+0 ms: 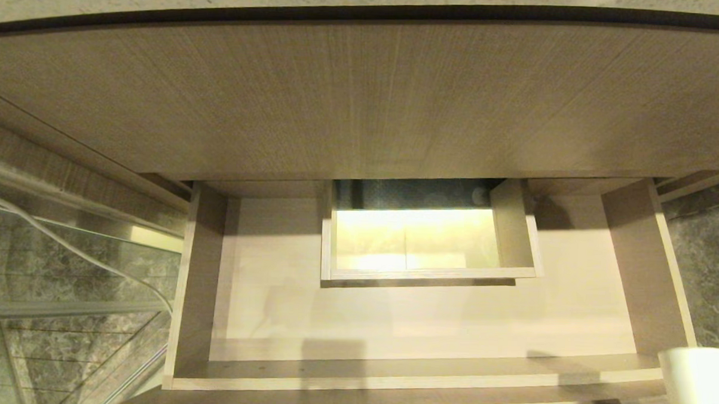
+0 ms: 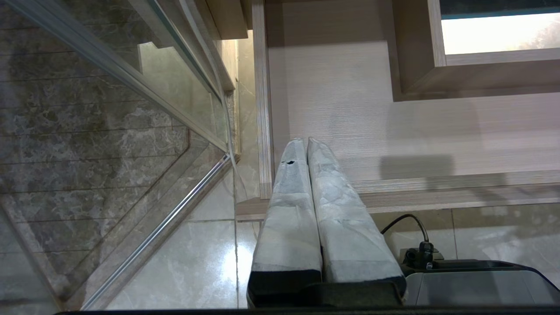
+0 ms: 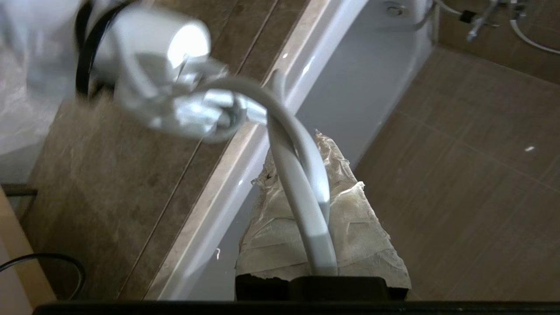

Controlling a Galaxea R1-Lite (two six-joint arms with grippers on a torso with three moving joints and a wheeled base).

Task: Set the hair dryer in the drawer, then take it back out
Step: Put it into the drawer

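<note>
The drawer (image 1: 427,324) stands pulled out with nothing lying on its pale floor, and a boxed cutout (image 1: 424,240) sits in its middle. The white hair dryer (image 1: 700,387) shows at the lower right, outside the drawer's right front corner. In the right wrist view the hair dryer (image 3: 162,57) hangs beyond my right gripper (image 3: 306,148), which is shut on its thick white looped cord (image 3: 302,197). My left gripper (image 2: 306,140) is shut and holds nothing, hovering over the front left corner of the drawer (image 2: 393,131).
A tall wood-grain panel (image 1: 363,106) rises behind the drawer. A glass screen with a metal rail (image 1: 64,263) and a thin white cable stand to the left. A white bathtub rim (image 3: 245,166) and brown tiled floor lie below the right gripper.
</note>
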